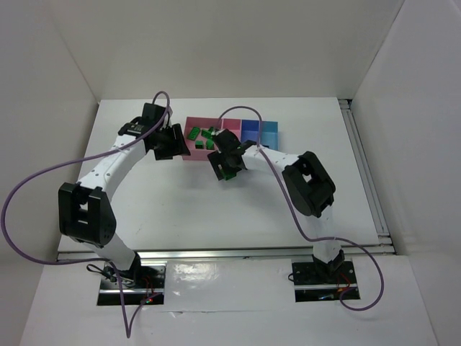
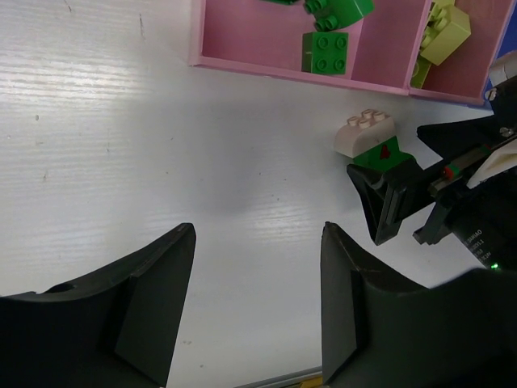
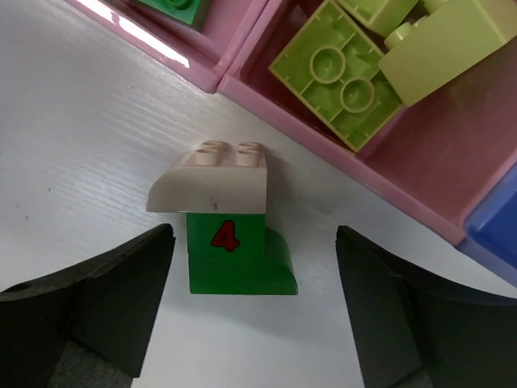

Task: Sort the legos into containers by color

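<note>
**Right gripper (image 3: 254, 236) straddles stacked bricks**

Fingers (image 3: 97, 299), wide apart and empty, flank a green lego (image 3: 238, 263) capped by a white brick (image 3: 208, 187), the pink tray (image 3: 355, 174) beyond their tips. An off-centre squeeze could split the pair. Left gripper (image 2: 258, 232) gapes, empty.

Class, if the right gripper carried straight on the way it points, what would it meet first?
Probably the white-and-green brick stack, lying just ahead of the right gripper, before the pink tray wall.

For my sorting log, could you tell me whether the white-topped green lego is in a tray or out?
Out: the lego sits on the table, just outside the pink trays' walls, between the right gripper's open fingers.
</note>
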Motion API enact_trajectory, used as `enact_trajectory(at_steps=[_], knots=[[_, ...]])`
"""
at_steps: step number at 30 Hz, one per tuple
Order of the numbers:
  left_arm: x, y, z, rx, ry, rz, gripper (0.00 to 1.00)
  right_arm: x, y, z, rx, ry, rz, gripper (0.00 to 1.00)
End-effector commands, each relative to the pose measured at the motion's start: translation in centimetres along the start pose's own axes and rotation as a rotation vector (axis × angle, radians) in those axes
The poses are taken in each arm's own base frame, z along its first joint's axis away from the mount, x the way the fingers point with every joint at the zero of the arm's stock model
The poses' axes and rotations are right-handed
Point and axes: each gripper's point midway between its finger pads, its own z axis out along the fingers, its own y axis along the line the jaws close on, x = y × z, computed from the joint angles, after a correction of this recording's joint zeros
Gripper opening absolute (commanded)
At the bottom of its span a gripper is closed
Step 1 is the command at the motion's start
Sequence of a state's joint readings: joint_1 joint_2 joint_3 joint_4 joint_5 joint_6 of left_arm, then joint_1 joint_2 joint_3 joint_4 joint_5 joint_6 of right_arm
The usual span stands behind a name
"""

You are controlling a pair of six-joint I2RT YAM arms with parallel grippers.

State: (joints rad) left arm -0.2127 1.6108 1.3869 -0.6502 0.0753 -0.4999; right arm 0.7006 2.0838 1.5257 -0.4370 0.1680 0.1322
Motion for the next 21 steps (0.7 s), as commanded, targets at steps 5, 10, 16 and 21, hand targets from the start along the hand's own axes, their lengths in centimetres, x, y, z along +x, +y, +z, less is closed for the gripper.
enact_trajectory(at_steps=[5, 10, 16, 21], knots=[[0.3, 0.3, 0.2, -0.008, -0.005, 0.014, 0.67, -2.2, 0.8, -0.7, -0.049, -0.071, -0.004, 0.70], [0.8, -0.3, 1.0, 0.025, 0.040, 0.020, 0.71, -1.2, 1.0, -1.8, -0.057, -0.082, -0.001, 0.50], [1.1, -2.5, 0.7, 0.158, 0.078, 0.069, 0.73, 0.3, 1.0, -4.6, -0.102, -0.084, -0.002, 0.39], [3.0, -6.7, -0.1, 0.445, 0.173, 0.099, 0.85, -0.9, 1.3, -10.4, -0.187, -0.223, 0.020, 0.35]])
